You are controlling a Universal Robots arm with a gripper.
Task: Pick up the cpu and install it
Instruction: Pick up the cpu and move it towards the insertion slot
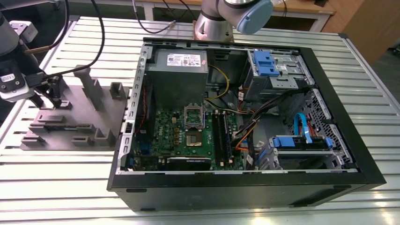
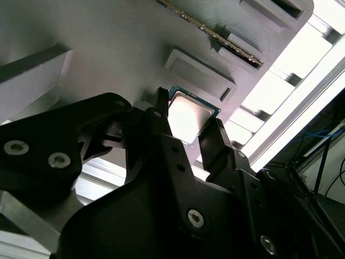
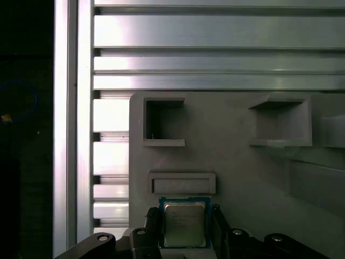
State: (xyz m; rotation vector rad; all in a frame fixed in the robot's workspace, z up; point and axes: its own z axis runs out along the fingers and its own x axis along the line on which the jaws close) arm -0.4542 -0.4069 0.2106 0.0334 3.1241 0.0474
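Observation:
The cpu (image 3: 185, 224) is a small square chip with a silver-grey top and a thin green edge, also visible in the second wrist view (image 2: 188, 115). It sits low against the grey plastic fixture (image 1: 87, 119), beside a raised rectangular block (image 3: 181, 183). My gripper (image 3: 185, 229) has a black finger pressed to each side of the chip and is shut on it. In the exterior view my gripper (image 1: 48, 103) stands over the fixture's far corner at that view's left, well apart from the motherboard's open socket (image 1: 194, 125).
An open computer case (image 1: 350, 154) lies to the exterior view's right of the fixture, holding a power supply (image 1: 180, 61), a green motherboard (image 1: 164, 136), drive bays and loose cables. Upright blocks (image 1: 84, 82) rise from the fixture. Everything rests on a ribbed aluminium table (image 1: 56, 187).

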